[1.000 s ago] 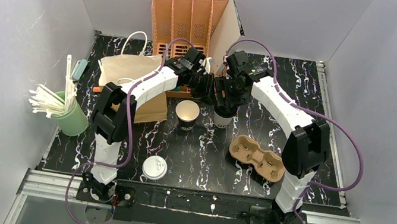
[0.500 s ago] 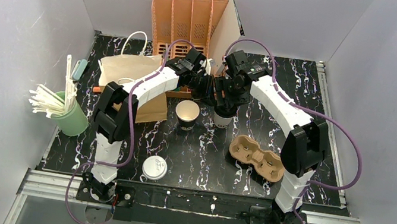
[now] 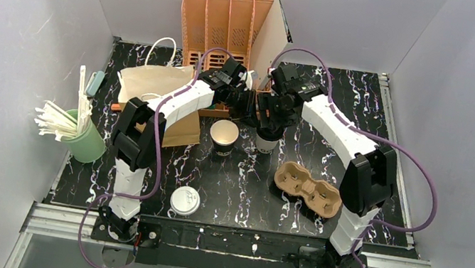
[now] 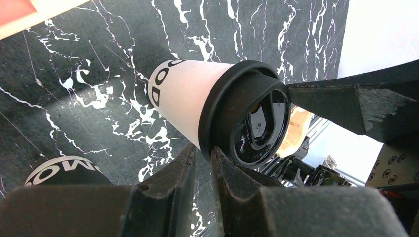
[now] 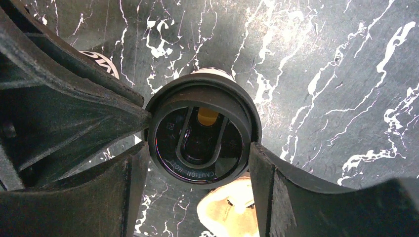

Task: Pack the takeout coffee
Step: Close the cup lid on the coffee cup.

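My right gripper [image 5: 197, 148] hangs straight over the takeout coffee [image 4: 180, 98], its two fingers spread wide, one against each side of the black lid [image 5: 200, 133], so I hold the cup at its lid. My left gripper [image 4: 202, 150] comes in from the other side with its fingers drawn narrow, only a thin slit between them. Their tips meet the lid's rim beside my right gripper's finger, but I cannot tell whether they nip that rim or merely touch it. The lid sits on the mouth of the white paper cup, which bears black lettering and stands upright on the black, white-veined marble table [image 3: 241, 185], right of the middle. A spot of amber shows at the lid's sip opening. Just to the left of it stands an open paper cup [image 3: 223, 135] with a dark wall and a pale inside, near but apart. A moulded pulp cup carrier [image 3: 307, 187] lies nearer my bases on the right. A flat white lid [image 3: 184, 200] rests close to the near edge on the left. Under my left arm lies a brown paper bag [image 3: 155, 89] with white handles. A green cup of white straws [image 3: 86, 139] stands at the left edge. At the far edge stands an orange file sorter [image 3: 227, 24], a white board [image 3: 275, 36] leaning beside it. Plain pale grey walls close in the left, right and far sides.
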